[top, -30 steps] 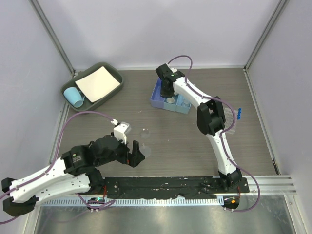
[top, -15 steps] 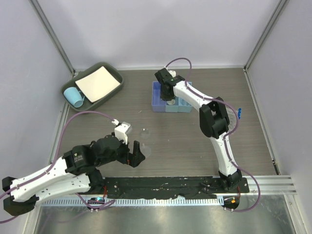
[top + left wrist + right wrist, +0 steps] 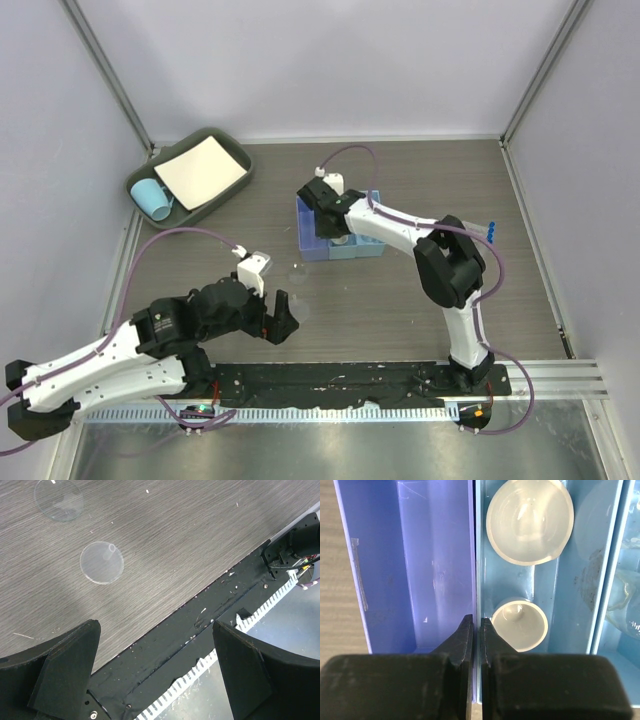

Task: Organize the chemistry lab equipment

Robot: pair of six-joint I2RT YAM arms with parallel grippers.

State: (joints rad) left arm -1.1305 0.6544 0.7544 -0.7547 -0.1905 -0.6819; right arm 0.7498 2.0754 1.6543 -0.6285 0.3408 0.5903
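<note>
My right gripper is shut on the divider wall of the light-blue divided box. The compartment right of the wall holds a round whitish dish and a small cup. Clear glassware shows in the far-right compartment. The left compartment is bare. My left gripper is open and empty above the table's front edge. Two clear funnels lie on the table beyond it. In the top view they lie between the two grippers.
A clear tube rack with blue-capped tubes stands at the right, mostly hidden behind the right arm. A green tray at the back left holds a white sheet and a light-blue cup. A black strip runs along the table's front edge.
My right gripper has moved left and toward the front with the divided box in its grip. The left arm has barely moved.
</note>
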